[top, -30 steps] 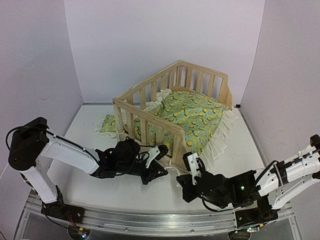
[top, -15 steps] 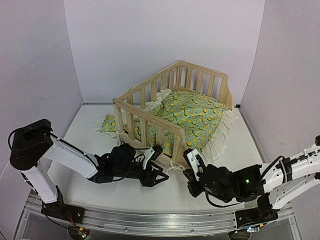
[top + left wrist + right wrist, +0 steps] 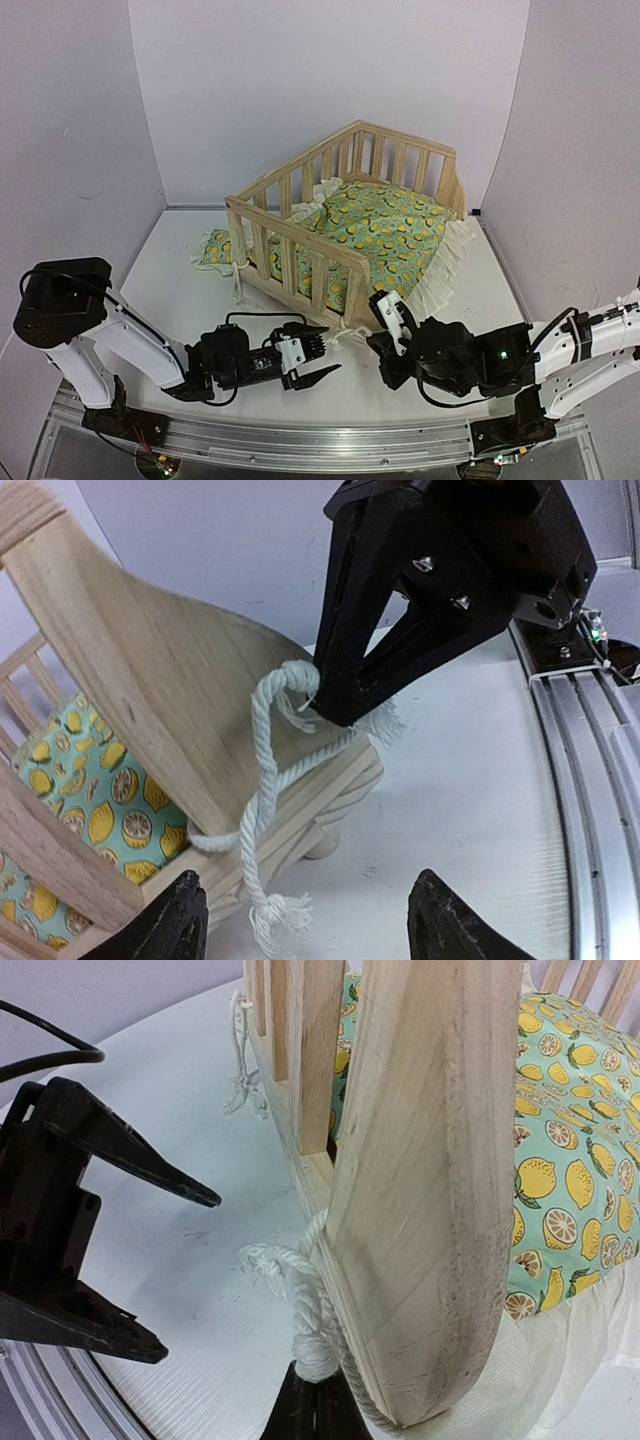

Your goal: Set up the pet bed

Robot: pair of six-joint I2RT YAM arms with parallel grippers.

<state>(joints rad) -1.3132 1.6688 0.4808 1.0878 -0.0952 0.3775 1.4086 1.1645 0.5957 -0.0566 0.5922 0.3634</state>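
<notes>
Pine frame of the pet bed (image 3: 290, 232) is sitting mid-table (image 3: 180, 290), its near slatted side running from far left down to a corner post (image 3: 420, 1210) at near right, low side facing right. Lemon-print cushion (image 3: 390, 230) is lying inside with its cream ruffle spilling out over that low side. The small matching pillow (image 3: 212, 250) is lying outside the frame on the far left, just beyond the slats. Next move is hinging on the white rope (image 3: 262, 780) looped about the foot of the corner post: it is hanging ahead and slightly right of the left gripper (image 3: 330, 350) and apart from it, its cord draping down the post face with a frayed end hanging above the table. The right gripper (image 3: 325, 702) is the nearer one, already at the post. Its jaws are pinching together on the rope near one loose end, off the wood. The left gripper is standing wide apart and gripping nothing, fingers pointing toward the post foot. Against the view a second back: the left gripper was then closed and beside the slatted side near the post; it is now sitting higher, nearer the table's front edge, and spread. The right arm is reaching closer in to the post than it was. The bed itself is showing no shift.
</notes>
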